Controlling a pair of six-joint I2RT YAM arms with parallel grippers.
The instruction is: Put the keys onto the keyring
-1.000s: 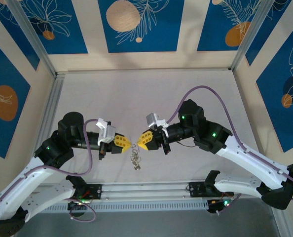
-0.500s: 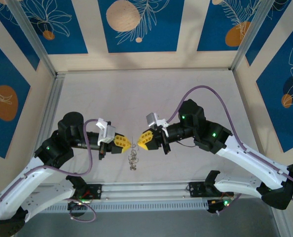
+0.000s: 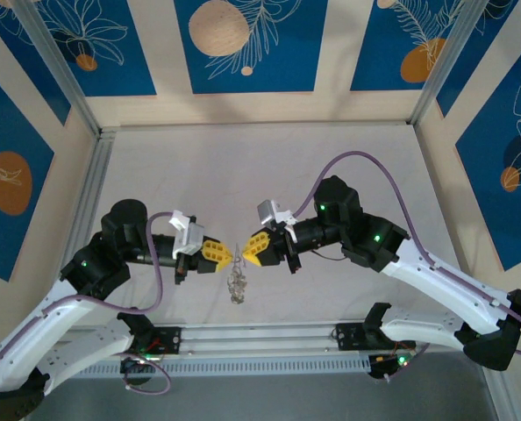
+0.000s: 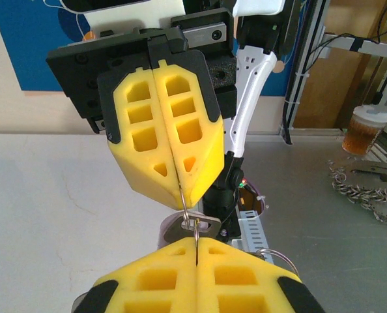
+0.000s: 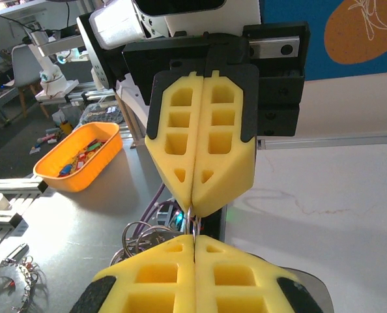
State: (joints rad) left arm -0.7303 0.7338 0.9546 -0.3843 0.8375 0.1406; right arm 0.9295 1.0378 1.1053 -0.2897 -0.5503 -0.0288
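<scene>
Blue leaf-print panels wall in the pale grey worktop (image 3: 348, 167), and the action sits low in the middle of it, just ahead of the arm bases. Both pairs are clamped fully together: the left arm's yellow foam fingers (image 3: 217, 253) and the right arm's yellow foam fingers (image 3: 258, 248) point tip to tip, nearly touching. From the left wrist I see a thin silvery wire keyring (image 4: 182, 199) running out of the right pair's seam and down into the left pair's seam, so I read both pairs as pinching that one loop. A pale flat metal key (image 4: 192, 227) sits on the wire right at the left tips. Below them a small silvery bunch of keys and chain (image 3: 236, 282) dangles; whether it grazes the worktop I can't tell. Over the last second the right arm has crept a touch toward the left, and the bunch has swung slightly leftward. My guess is a key is being worked round the wire, with threading not yet finished
</scene>
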